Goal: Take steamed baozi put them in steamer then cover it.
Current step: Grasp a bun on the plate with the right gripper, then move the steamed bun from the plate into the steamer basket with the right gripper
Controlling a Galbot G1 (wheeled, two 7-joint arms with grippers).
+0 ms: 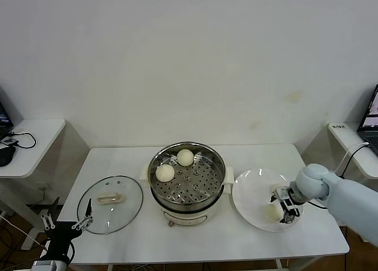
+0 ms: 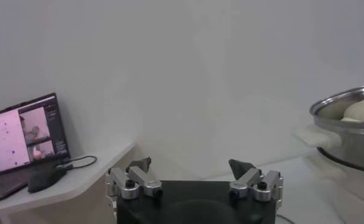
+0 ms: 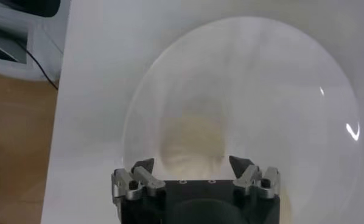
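The steel steamer (image 1: 186, 201) stands mid-table with two baozi (image 1: 165, 172) (image 1: 185, 157) on its perforated tray. Its glass cover (image 1: 125, 215) lies flat to its left. On the white plate (image 1: 251, 191) at the right rest two more baozi (image 1: 271, 212). My right gripper (image 1: 285, 211) is down over one of them. In the right wrist view that baozi (image 3: 191, 143) sits between the spread fingers of the right gripper (image 3: 192, 164), with a gap on each side. My left gripper (image 1: 82, 221) hangs open by the cover's near-left edge, holding nothing (image 2: 191, 165).
A low white side table (image 1: 29, 138) with cables stands at the left. Another shelf with a laptop (image 1: 371, 114) is at the right. The left wrist view shows a laptop (image 2: 24, 137) on a side table and the steamer's rim (image 2: 346, 103).
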